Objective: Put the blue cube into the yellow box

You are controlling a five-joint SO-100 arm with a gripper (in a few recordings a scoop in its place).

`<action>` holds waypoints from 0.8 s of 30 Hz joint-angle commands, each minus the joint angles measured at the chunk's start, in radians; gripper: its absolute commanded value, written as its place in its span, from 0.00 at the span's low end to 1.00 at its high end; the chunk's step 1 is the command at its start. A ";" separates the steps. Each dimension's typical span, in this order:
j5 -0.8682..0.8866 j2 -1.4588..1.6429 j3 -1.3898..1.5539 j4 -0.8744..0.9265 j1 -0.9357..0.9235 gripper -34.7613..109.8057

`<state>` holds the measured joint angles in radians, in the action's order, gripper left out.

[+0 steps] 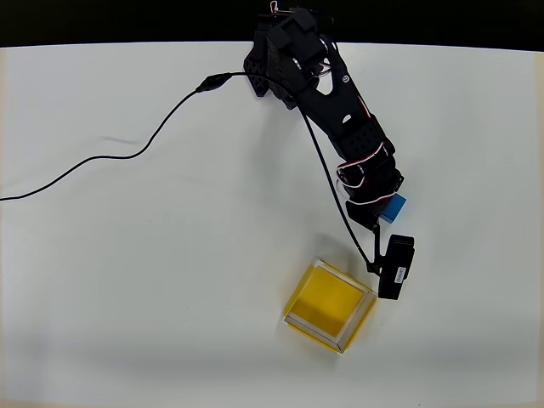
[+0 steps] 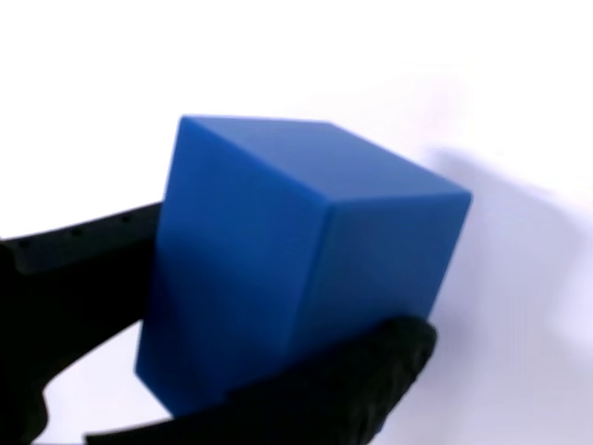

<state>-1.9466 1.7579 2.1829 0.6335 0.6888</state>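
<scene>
Wrist view: the gripper [image 2: 278, 306] clamps the blue cube [image 2: 296, 260] between its black fingers [image 2: 371, 371], one vertical edge facing the camera. Overhead view: cube [image 1: 395, 206] at centre right, up and right of the yellow box [image 1: 330, 304], apart. No legible markings.

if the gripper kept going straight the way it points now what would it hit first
Probably the bare white table. The gripper is shut on the blue cube, and ahead of them the wrist view shows only tabletop; the yellow box seems off that line, though depth is unclear.
</scene>
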 commanded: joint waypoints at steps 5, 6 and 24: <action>-0.055 0.183 -0.238 -0.043 -0.135 0.36; -0.058 0.186 -0.268 -0.044 -0.149 0.36; -0.133 -0.012 -0.541 -0.213 -0.422 0.36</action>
<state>-2.0678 1.7273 1.7963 0.4571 0.3053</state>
